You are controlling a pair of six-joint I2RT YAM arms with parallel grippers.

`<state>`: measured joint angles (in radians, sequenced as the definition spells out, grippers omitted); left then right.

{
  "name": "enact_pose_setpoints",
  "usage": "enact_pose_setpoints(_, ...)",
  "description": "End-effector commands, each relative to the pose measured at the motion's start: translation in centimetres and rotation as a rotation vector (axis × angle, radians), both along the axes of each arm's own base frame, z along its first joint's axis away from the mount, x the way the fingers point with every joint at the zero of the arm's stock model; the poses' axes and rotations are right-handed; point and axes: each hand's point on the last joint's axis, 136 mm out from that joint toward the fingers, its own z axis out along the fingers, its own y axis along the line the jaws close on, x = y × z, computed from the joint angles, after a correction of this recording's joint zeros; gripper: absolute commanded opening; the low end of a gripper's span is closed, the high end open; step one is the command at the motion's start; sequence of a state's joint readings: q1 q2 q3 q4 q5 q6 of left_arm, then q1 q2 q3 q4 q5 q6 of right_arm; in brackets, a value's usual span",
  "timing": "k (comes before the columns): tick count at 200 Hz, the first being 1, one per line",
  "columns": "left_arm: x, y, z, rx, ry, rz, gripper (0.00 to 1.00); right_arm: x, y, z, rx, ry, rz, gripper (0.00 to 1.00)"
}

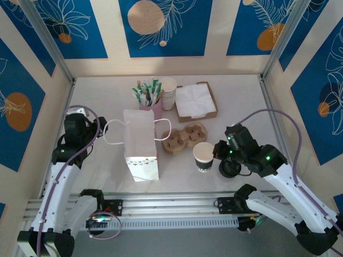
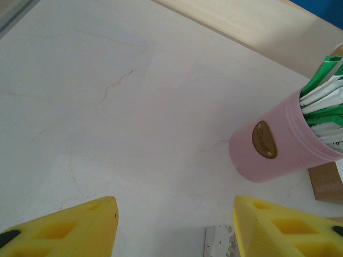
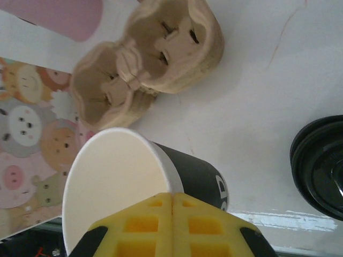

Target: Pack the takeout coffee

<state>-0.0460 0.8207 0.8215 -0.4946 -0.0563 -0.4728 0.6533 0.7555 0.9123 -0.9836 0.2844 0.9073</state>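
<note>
Top external view: the coffee cup (image 1: 203, 157) hangs lidless in the air above the near part of the table (image 1: 241, 101). The paper bag (image 1: 140, 144) is to its left and a loose black lid (image 1: 230, 169) is just to its right. The right gripper (image 3: 171, 199) pinches the cup's rim, jaws almost together. The left gripper (image 2: 174, 206) gapes wide over open tabletop, left of the pink holder (image 2: 273, 147).

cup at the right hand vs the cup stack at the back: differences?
The single cup has a dark outer wall; the cup stack is white. The single cup hangs in the air near the front, its rim pinched by the right hand; the cup stack stands free beside the pink holder. Both are upright and lidless.
</note>
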Motion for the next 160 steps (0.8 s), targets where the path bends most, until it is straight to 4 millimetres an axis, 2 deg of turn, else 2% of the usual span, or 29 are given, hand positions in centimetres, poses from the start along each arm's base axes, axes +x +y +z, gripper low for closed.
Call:
enact_pose_setpoints(1,0.0,0.2,-0.1,-0.008,-0.004,0.012,0.58,0.9,1.5,-1.1,0.065,-0.037,0.007,0.0)
enact_pose_setpoints(64,0.0,0.2,0.0,-0.011,-0.007,0.013,0.59,1.9,2.8,-4.8,0.069,-0.085,0.038,0.0)
enact_pose_setpoints(94,-0.1,0.2,-0.1,-0.009,-0.006,0.015,0.59,2.2,3.2,-5.3,0.075,-0.114,0.058,0.0)
enact_pose_setpoints(160,0.0,0.2,-0.1,-0.011,-0.006,0.017,0.59,2.0,2.7,-6.9,0.047,-0.105,0.054,0.0)
